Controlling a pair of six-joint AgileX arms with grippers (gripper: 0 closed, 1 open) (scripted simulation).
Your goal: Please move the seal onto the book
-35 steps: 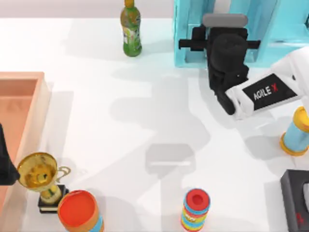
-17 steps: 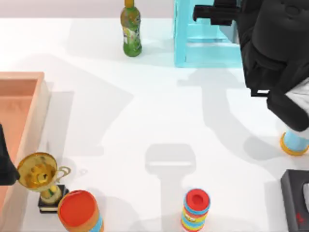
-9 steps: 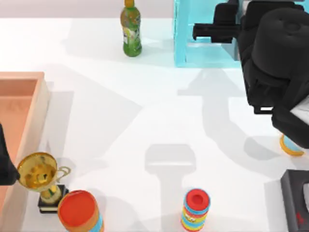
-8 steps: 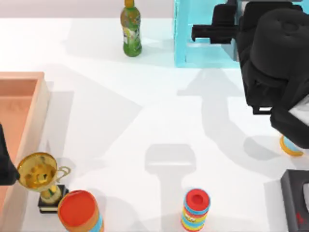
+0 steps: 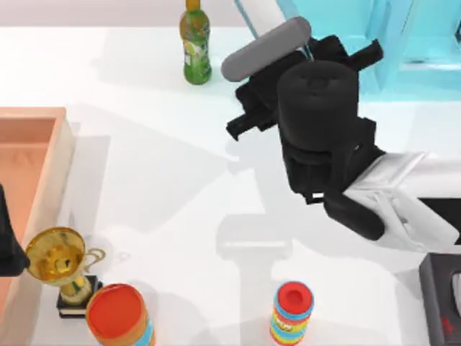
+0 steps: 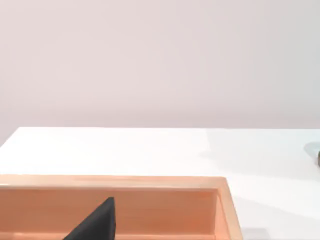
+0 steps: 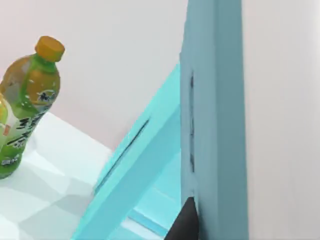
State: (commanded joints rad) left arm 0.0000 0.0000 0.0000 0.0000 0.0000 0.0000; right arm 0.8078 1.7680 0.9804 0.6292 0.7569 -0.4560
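The smooth white table (image 5: 144, 180) was the largest thing in the scene. At its far right stood a glossy, light blue, boxy shelf unit (image 5: 425, 43). Just beside it, over the far middle, hung the black right gripper (image 5: 246, 119). It held the seal, but I could not tell where the book lay.

I judged this a carrying step: the next move called for finding the book and then descending squarely over it.

The left gripper (image 5: 7, 249) was parked by the flat-walled wooden tray (image 5: 63, 158), its state unclear. A rounded green plastic bottle (image 5: 195, 47) stood at the far edge.

Green bottle (image 5: 195, 49) had an orange cap. Shelf unit (image 5: 403, 43) was light teal-blue. Tray (image 5: 36, 166) was pale orange wood. Trophy (image 5: 61, 268) was gold on a black base. Striped multicolour cylinder (image 5: 291, 314) had a red lid. Table (image 5: 144, 187) was white.
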